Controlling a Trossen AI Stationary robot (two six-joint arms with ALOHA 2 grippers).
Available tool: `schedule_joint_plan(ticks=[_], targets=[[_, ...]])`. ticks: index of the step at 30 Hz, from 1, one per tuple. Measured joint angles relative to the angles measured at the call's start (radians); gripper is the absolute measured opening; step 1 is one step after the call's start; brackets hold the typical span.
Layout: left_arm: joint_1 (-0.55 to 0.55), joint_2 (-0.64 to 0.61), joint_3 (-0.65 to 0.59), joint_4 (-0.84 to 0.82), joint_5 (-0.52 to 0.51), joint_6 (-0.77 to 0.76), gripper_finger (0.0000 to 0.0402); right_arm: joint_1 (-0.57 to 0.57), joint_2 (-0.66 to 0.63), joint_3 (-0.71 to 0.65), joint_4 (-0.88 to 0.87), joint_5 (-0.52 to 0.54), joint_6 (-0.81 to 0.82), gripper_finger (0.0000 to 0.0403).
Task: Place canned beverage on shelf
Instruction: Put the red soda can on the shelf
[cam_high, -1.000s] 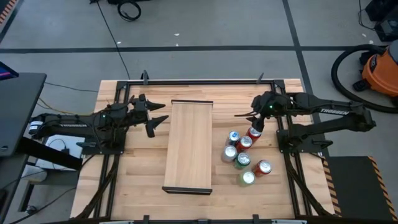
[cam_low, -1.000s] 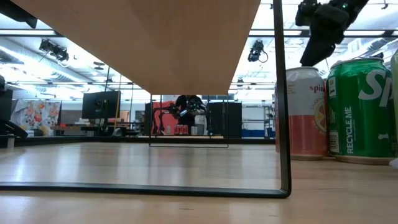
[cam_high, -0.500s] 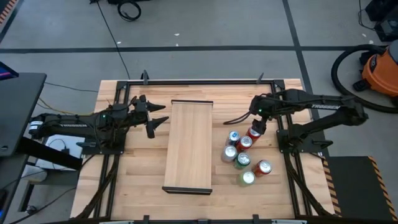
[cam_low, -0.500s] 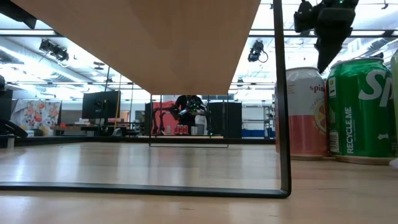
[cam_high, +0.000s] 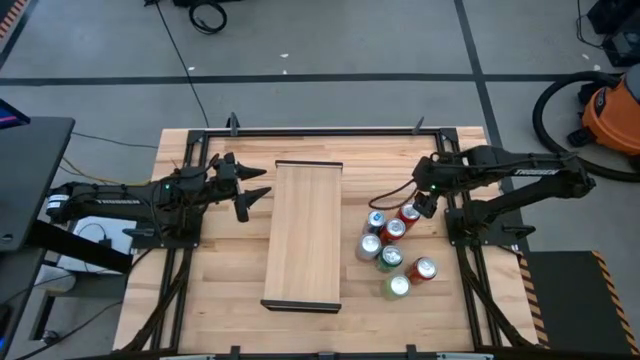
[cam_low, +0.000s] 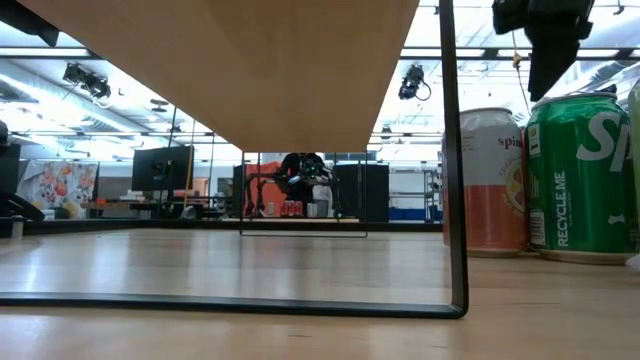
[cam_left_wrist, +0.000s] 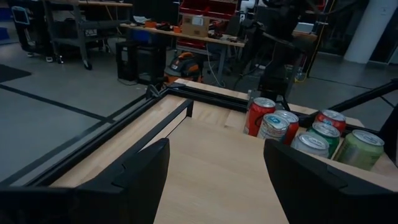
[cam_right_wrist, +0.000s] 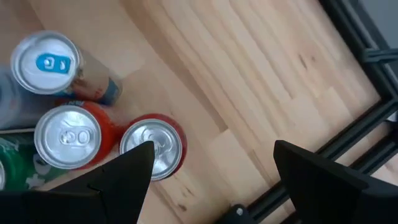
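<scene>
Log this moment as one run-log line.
stage: reaching for can | right gripper: jaws open, above red can in the cluster | left gripper: part open, waiting beside shelf | shelf: no cans on it

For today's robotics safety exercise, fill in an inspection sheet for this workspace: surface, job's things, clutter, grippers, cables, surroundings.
Surface: light plank tabletop, black-framed.
Job's things: long light-wood shelf board, nothing on it; seven drink cans clustered to its right.
Clutter: nothing seen.
Grippers: left gripper part open, waiting left of the shelf; right gripper open above the red can, holding nothing.
Cables: black cable on the floor.
Surroundings: orange vacuum, grey floor.
</scene>
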Motion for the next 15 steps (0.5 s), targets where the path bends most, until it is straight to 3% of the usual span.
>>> schedule_joint_plan(ticks=[9, 15], targets=[[0.000, 0.000, 0.000, -0.001, 0.000, 0.000, 0.0272, 0.164, 0.021, -0.014, 0.005, 0.068, 0.108, 0.0341], [0.000, 0.000, 0.000, -0.001, 0.000, 0.000, 0.0272, 0.225, 0.071, -0.116, 0.032, -0.029, 0.049, 0.0341]])
